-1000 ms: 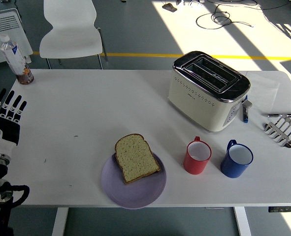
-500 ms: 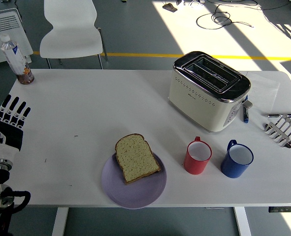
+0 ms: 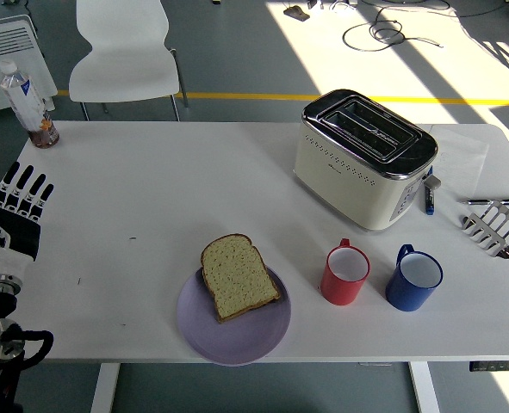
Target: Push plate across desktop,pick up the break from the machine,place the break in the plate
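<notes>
A slice of bread (image 3: 238, 275) lies on the lilac plate (image 3: 237, 331) near the table's front edge, overhanging the plate's upper left rim. The cream toaster (image 3: 364, 157) with a chrome top stands at the back right, its slots showing no bread. My left hand (image 3: 15, 206) hovers at the table's left edge, fingers spread and straight, holding nothing, far from the plate. My right hand is out of view.
A red mug (image 3: 346, 274) and a blue mug (image 3: 414, 279) stand right of the plate. A metal toast rack (image 3: 495, 229) and a pen (image 3: 430, 197) lie at the right. A water bottle (image 3: 28, 101) stands at the back left corner; a white chair (image 3: 125, 52) is behind.
My left hand has drifted slightly down and away from the left edge; the bread, plate and toaster have stayed put.
</notes>
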You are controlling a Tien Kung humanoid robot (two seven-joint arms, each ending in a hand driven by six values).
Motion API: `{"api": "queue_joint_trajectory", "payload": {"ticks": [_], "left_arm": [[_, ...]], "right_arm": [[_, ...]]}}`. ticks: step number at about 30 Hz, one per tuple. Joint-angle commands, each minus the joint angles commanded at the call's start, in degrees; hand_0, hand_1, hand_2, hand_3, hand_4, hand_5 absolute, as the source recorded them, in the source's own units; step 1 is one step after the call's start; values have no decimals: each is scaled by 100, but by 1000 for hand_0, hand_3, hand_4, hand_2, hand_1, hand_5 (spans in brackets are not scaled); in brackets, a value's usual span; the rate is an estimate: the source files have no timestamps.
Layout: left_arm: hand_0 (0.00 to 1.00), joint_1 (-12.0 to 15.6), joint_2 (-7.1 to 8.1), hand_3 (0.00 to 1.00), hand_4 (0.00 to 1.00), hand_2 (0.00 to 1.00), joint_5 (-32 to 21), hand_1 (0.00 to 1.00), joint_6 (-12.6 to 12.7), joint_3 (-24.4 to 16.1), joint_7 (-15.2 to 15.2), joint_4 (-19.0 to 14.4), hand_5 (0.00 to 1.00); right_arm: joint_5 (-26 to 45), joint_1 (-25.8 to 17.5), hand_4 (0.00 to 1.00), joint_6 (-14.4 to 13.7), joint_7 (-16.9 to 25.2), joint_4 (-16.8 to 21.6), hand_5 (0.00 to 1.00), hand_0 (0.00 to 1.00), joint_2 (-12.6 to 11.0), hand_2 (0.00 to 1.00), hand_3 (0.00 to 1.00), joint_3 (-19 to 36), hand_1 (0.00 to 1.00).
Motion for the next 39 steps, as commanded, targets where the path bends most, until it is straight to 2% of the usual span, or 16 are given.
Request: {"api": "queue_joint_trajectory", "payload": {"ticks": [30,39], "left_arm": [[795,-44,1,796,472,831,5,806,1,14,0,22,998],[795,41,22,796,472,831,-8,806,0,115,-9,37,998]], "right_arm": [[10,-7,498,0,-17,0,650,786,23,776,771,-17,764],[6,-66,499,1,-16,-17,648,786,20,773,770,-28,763]]}}
